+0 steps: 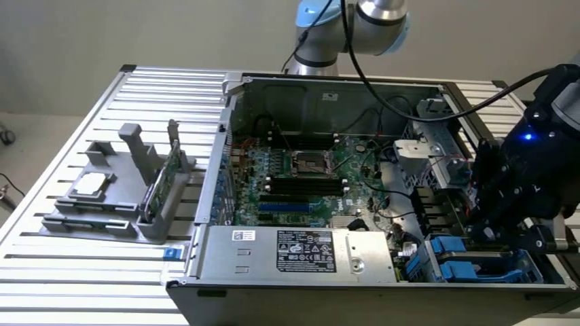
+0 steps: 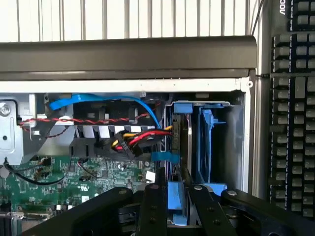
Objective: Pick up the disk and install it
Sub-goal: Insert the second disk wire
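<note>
The black fingers [image 2: 158,206] are a little apart, straddling the blue edge of the disk [image 2: 183,147], and whether they actually touch it I cannot tell from here. The gripper [image 1: 507,234] hangs right over the drive bay [image 1: 471,261] at the front corner of the open computer case [image 1: 335,85], on the exterior view's right. The disk stands on edge inside that bay, slotted between the bay's walls, its blue carrier framing a thin line of silver metal. Just beside it, a bundle of red, yellow and black wires [image 2: 133,140] runs to a connector, and a blue cable [image 2: 103,101] loops above them. Further out lies the green motherboard [image 1: 299,170], and the silver power supply [image 1: 299,251] sits along the case's near edge. Beyond the case, on the exterior view's left, a grey holder [image 1: 113,197] rests on the slatted bench [image 1: 91,265], carrying a small square chip [image 1: 94,183] and an upright green card [image 1: 163,180]. A keyboard [image 2: 290,108] lies beside the case.
</note>
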You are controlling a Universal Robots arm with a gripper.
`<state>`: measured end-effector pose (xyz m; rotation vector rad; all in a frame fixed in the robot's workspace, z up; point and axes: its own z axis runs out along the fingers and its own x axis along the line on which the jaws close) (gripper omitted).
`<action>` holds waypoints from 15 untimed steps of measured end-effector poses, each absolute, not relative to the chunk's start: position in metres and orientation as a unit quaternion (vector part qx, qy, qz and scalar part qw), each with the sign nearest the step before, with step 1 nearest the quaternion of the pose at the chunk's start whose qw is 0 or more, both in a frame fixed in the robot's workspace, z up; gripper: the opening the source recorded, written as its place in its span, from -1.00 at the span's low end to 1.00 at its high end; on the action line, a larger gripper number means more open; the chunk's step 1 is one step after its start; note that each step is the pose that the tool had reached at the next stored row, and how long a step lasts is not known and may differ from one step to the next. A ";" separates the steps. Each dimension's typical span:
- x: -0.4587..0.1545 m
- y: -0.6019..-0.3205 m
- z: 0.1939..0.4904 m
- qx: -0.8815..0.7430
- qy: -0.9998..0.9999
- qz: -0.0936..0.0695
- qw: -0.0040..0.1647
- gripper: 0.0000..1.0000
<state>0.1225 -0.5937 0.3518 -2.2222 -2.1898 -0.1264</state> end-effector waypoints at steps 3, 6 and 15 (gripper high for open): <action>0.114 -0.594 0.353 -0.711 -0.702 -0.043 0.012 -0.49; 0.105 -0.594 0.355 -0.710 -0.703 -0.043 0.013 -0.49; 0.100 -0.594 0.355 -0.708 -0.704 -0.045 0.014 -0.49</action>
